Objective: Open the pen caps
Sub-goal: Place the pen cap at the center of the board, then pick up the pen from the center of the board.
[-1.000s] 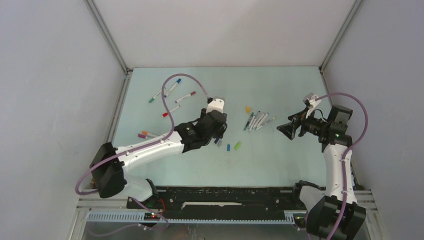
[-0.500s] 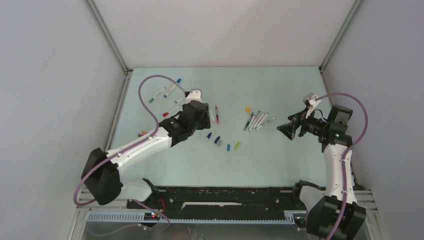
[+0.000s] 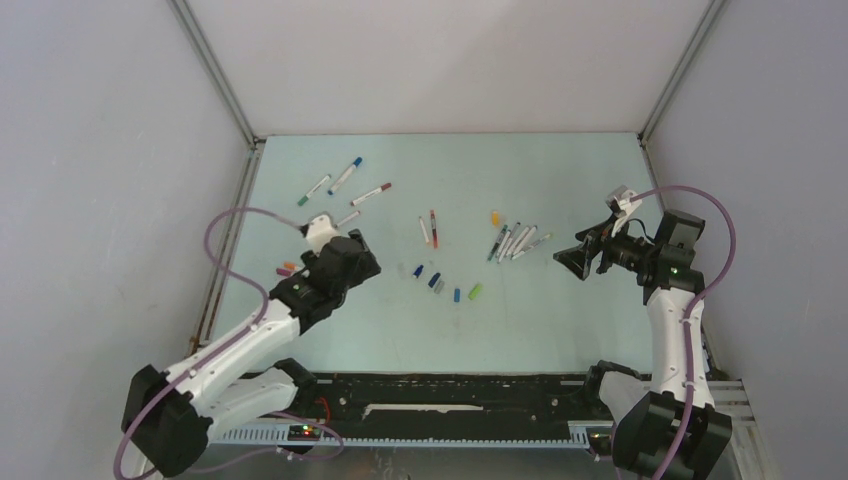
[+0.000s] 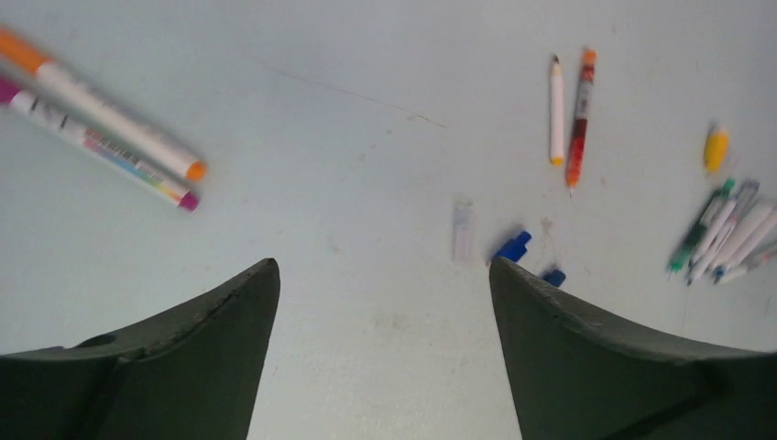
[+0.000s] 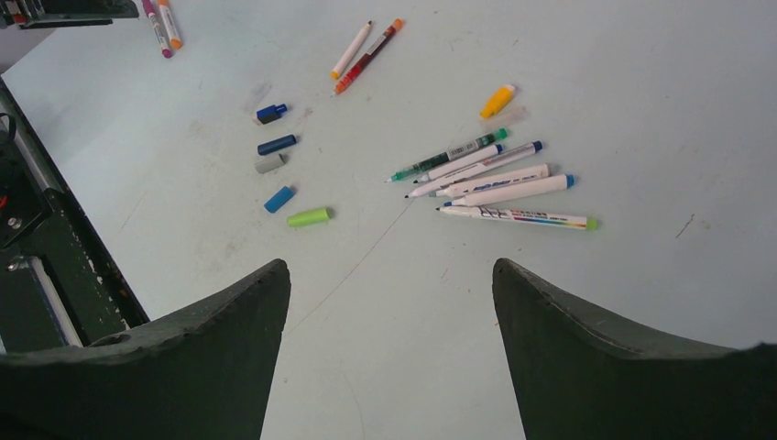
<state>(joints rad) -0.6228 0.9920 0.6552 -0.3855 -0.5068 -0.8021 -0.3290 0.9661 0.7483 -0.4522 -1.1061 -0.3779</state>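
Top external view: pen caps, loose and fitted

Take the pen bundle [image 3: 515, 242] as your landmark. The loose caps [image 3: 457, 295] lie just left of it, apparently set apart from their barrels. The capped pens [image 3: 345, 178] lie far left. The left gripper [image 4: 385, 266] and the right gripper [image 5: 392, 266] are both spread wide and empty.

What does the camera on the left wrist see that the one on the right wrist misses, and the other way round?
Only the left wrist view: a close look at the left gripper, open and empty.

Only the right wrist view: the right gripper, open and empty too, plus the green cap, the light blue cap and the grey cap.

Both: the yellow cap, the white pen beside the red pen, the cluster of pens, and a blue cap.
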